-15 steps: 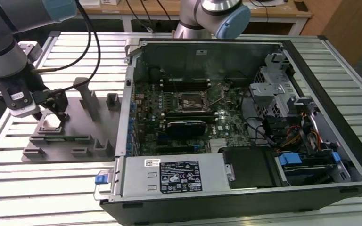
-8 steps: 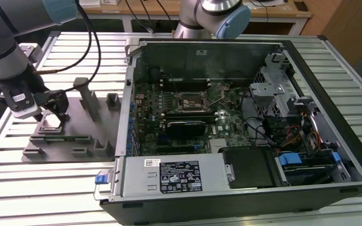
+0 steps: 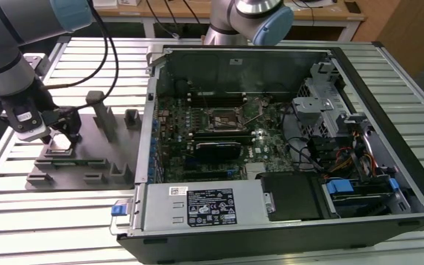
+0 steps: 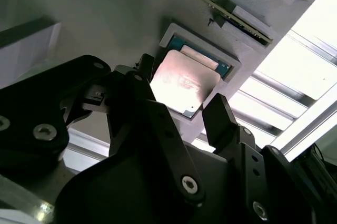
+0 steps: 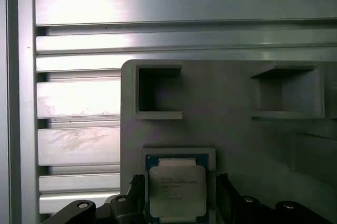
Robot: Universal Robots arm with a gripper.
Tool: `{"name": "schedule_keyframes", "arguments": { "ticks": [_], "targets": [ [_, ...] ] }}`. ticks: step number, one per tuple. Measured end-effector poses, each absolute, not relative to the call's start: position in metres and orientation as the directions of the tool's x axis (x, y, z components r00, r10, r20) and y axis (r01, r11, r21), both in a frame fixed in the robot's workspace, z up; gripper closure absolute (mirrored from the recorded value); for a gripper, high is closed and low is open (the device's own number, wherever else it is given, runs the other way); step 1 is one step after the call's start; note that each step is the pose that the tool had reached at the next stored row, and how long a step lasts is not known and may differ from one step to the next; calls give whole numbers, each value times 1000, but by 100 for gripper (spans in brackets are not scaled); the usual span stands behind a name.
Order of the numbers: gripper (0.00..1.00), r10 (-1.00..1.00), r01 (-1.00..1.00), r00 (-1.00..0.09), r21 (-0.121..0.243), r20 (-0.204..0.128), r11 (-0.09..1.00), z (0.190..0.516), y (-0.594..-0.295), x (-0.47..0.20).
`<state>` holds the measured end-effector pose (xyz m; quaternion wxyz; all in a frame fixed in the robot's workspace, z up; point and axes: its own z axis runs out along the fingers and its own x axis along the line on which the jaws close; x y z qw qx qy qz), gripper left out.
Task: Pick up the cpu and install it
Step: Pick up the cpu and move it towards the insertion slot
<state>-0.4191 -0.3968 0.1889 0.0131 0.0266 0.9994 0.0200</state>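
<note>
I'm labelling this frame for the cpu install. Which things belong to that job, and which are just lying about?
Job in hand:
- cpu, seated in its grey fixture nest
- gripper, open, straddling the cpu
- motherboard socket inside the computer case

Just lying about:
- memory stick on the fixture plate
- empty fixture pockets
- power supply

Your arm [image 3: 9,49] comes in at the top corner on the exterior view's left, and its grey forearm slopes down to the wrist [image 3: 24,118]. A blue-capped joint [image 3: 72,12] sits at its upper end, and a second blue-capped joint [image 3: 269,25] shows at the top middle. Your gripper [image 3: 63,138] hangs low beneath the wrist, pointing down. In both wrist views the gripper [image 4: 184,95] [image 5: 179,184] has its black fingers [image 4: 221,116] [image 5: 138,186] spread apart, jaws wide, one finger to each side.
</note>
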Motion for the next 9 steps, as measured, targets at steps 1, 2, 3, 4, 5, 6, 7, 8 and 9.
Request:
{"name": "schedule_keyframes", "arguments": {
  "ticks": [1,2,3,4,5,6,7,8,9],
  "targets": [
    [35,54,53,-998,41,-25,998,188,-397,-419],
    [35,54,53,-998,41,-25,998,188,-397,-419],
    [35,54,53,-998,41,-25,998,187,-397,-419],
    [35,54,53,-998,40,-25,998,187,-397,-420],
    [35,54,53,-998,40,-25,998,186,-397,-420],
    [35,54,53,-998,41,-25,998,185,-397,-420],
    [35,54,53,-998,41,-25,998,185,-397,-420],
    [35,54,53,-998,41,-25,998,184,-397,-420],
    [35,54,53,-998,40,-25,998,184,-397,-420]
  ]
}}
